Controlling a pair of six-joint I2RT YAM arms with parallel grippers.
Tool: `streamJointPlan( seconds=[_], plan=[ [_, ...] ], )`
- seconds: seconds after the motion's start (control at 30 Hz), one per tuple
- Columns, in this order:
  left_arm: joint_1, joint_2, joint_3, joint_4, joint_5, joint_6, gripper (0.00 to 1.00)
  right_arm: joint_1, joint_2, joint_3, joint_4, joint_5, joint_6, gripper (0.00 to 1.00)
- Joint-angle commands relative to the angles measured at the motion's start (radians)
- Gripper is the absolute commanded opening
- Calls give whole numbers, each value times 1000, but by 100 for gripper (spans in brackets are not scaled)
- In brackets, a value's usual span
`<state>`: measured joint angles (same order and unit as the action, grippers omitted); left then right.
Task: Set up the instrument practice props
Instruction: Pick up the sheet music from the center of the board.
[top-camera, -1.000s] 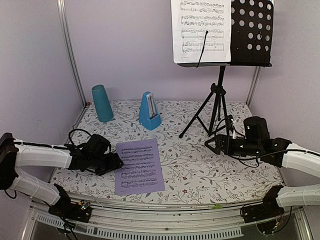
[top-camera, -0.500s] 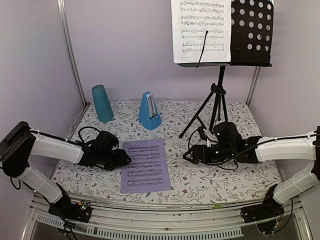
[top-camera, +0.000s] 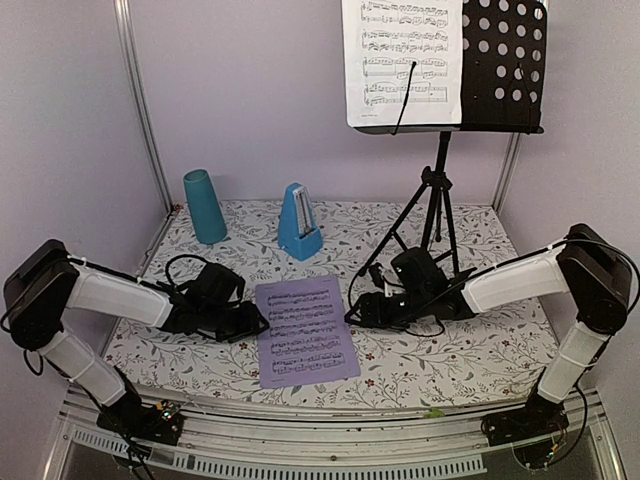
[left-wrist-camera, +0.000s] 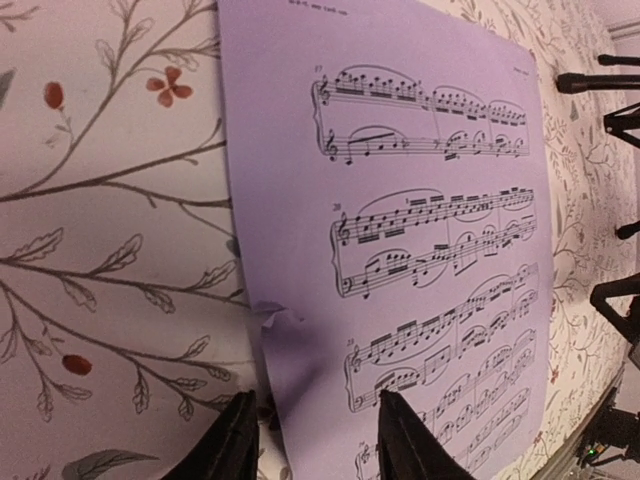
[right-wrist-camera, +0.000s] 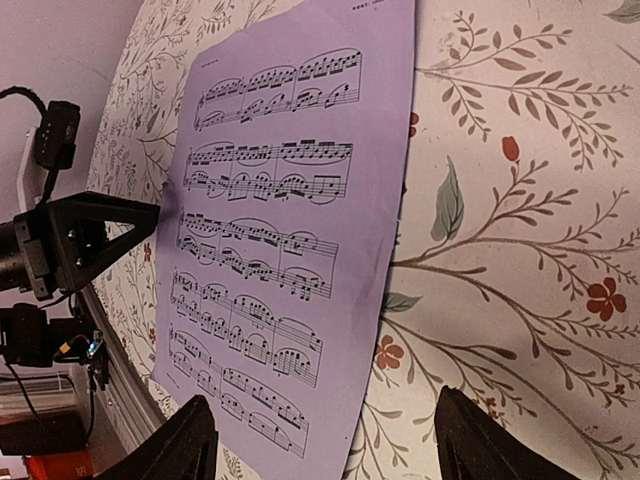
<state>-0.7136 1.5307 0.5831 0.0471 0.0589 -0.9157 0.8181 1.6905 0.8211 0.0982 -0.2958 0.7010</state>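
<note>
1. Two arms meet at the lavender page (top-camera: 305, 330). It lies flat on the tabletop (top-camera: 460, 350) close to the near edge. Its long axis runs near to far with a slight tilt, so its long edges face left and right.
2. The left end effector (left-wrist-camera: 315, 445) sits low at the page's left long edge, about midway along. Its fingers stand a narrow way apart, one over bare tabletop and one over the print, with the edge between them. A small crumple shows just ahead, and nothing is lifted.
3. The right end effector (right-wrist-camera: 330, 450) faces the opposite long edge with its fingers wide and holds nothing. That edge falls within its span.
4. Judged from this, the left arm is the better placed to pinch. The grasp depends on that thin edge rising off the tabletop.
5. Farther back stand the blue metronome (top-camera: 298, 222) and a teal cup (top-camera: 205, 205).
6. Farthest, at the back right, is the music stand (top-camera: 438, 190). The white page (top-camera: 400, 60) covers the left half of its tray (top-camera: 505, 60). The bare half lies up and to the right of the lavender page, on the right arm's side.
</note>
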Motion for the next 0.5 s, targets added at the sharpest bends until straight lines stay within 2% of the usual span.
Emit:
streamJointPlan(
  seconds=[0.0, 0.13, 0.33, 0.47],
  plan=[
    [0, -52, -53, -55, -53, -2, 46, 4, 71, 61, 39, -19, 29, 74],
    [5, -14, -48, -28, -2, 3, 49, 6, 137, 99, 40, -38, 32, 68],
    [-4, 65, -35, 49, 80, -31, 41, 17, 213, 145, 41, -68, 32, 60],
    [-4, 65, -29, 69, 98, -57, 36, 25, 252, 174, 41, -93, 31, 57]
  ],
)
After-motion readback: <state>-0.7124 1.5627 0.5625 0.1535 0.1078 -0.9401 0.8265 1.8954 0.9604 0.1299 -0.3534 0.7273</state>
